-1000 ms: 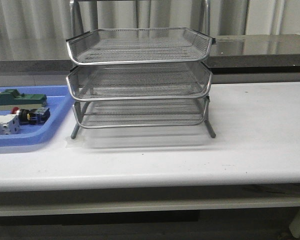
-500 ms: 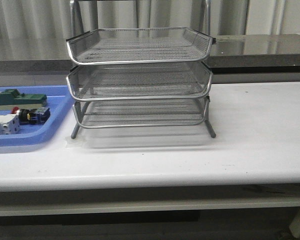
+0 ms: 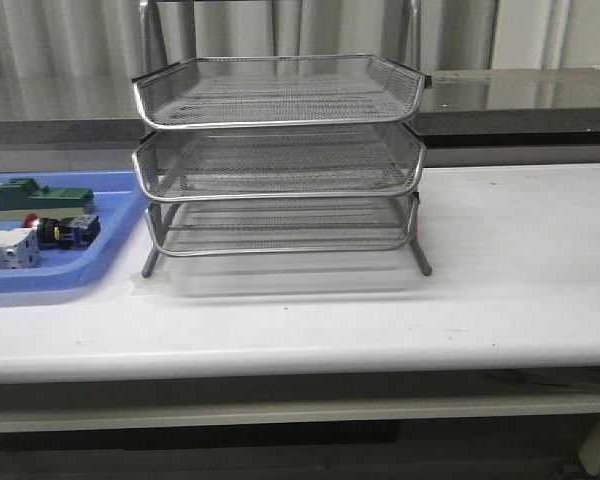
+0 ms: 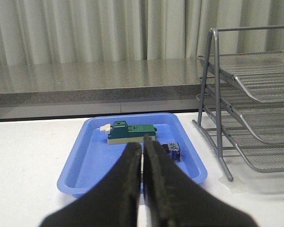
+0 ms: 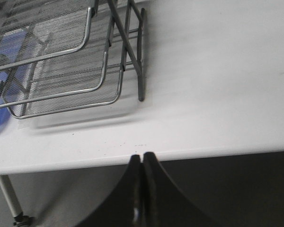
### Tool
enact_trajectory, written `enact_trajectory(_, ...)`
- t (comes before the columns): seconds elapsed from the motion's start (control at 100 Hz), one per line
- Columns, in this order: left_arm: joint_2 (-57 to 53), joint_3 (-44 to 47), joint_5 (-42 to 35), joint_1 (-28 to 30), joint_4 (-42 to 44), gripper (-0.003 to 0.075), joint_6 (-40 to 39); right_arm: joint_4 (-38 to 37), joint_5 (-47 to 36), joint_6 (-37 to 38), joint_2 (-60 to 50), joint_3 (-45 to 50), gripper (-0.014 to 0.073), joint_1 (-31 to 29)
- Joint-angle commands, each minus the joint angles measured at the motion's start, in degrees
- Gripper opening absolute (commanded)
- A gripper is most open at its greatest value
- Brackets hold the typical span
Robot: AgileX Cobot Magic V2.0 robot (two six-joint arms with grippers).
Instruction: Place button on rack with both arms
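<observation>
Nothing has moved: button [image 3: 65, 231] lies in blue tray [image 3: 50, 280], rack [image 3: 278, 160] bare.

Front view facing rack [image 3: 278, 160] level, left wrist low beside it, right wrist seemingly overhead.

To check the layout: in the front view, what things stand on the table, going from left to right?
Blue tray with the white block, green block and button → rack → bare table.
</observation>
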Motion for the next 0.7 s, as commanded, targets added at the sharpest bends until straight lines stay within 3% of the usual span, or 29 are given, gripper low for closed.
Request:
enact_trajectory(0.0,-2.06,2.68,-4.32,-0.32,-0.12,0.0004,-0.45,4.61,-5.6,-0.06,3.01,-2.09,-0.0067,-0.32)
enact_trajectory(0.34,-2.06,2.68,-4.32,-0.32,-0.12,0.0004,-0.45,12.99,-5.5,-2.15,10.64,-2.09,-0.0043,-0.12)
enact_trajectory(0.56,-2.06,2.68,-4.32,-0.32,-0.12,0.0004,-0.45,22.57,-6.43,-7.46,12.79,-2.09,0.0207,-0.12)
enact_trajectory(0.69,-2.06,2.68,-4.32,-0.32,-0.12,0.0004,-0.45,27.84,-8.36,-11.66,15.66,-2.09,0.0304,-0.12)
